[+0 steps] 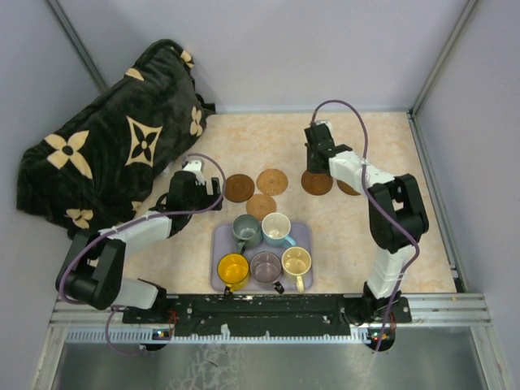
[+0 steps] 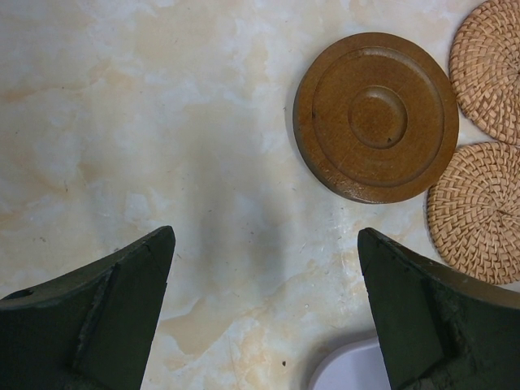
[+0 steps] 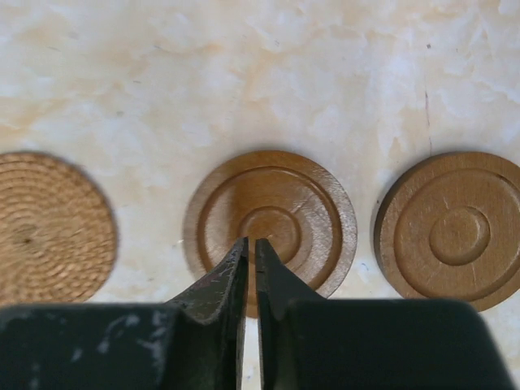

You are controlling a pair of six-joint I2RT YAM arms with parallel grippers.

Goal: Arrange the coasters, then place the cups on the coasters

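Five coasters lie on the table. In the top view a dark wooden coaster point(image 1: 239, 188) and two woven coasters point(image 1: 272, 181) point(image 1: 261, 206) sit left of centre; two more wooden coasters point(image 1: 319, 187) point(image 1: 349, 188) lie to the right. My right gripper point(image 1: 313, 169) point(image 3: 251, 242) hovers over the middle wooden coaster point(image 3: 284, 203), jaws only a narrow slit apart, holding nothing. My left gripper point(image 1: 213, 195) point(image 2: 266, 236) stands wide open over bare table, left of the dark wooden coaster point(image 2: 375, 116). Five cups stand on the tray: grey-green point(image 1: 246, 231), light blue point(image 1: 277, 229), yellow point(image 1: 233, 270), purple point(image 1: 266, 266), cream point(image 1: 296, 262).
The lavender tray point(image 1: 304, 236) sits at the near middle; its corner point(image 2: 349, 370) shows by my left fingers. A black flowered blanket point(image 1: 114, 154) is heaped at the far left. Walls close the table's back and sides.
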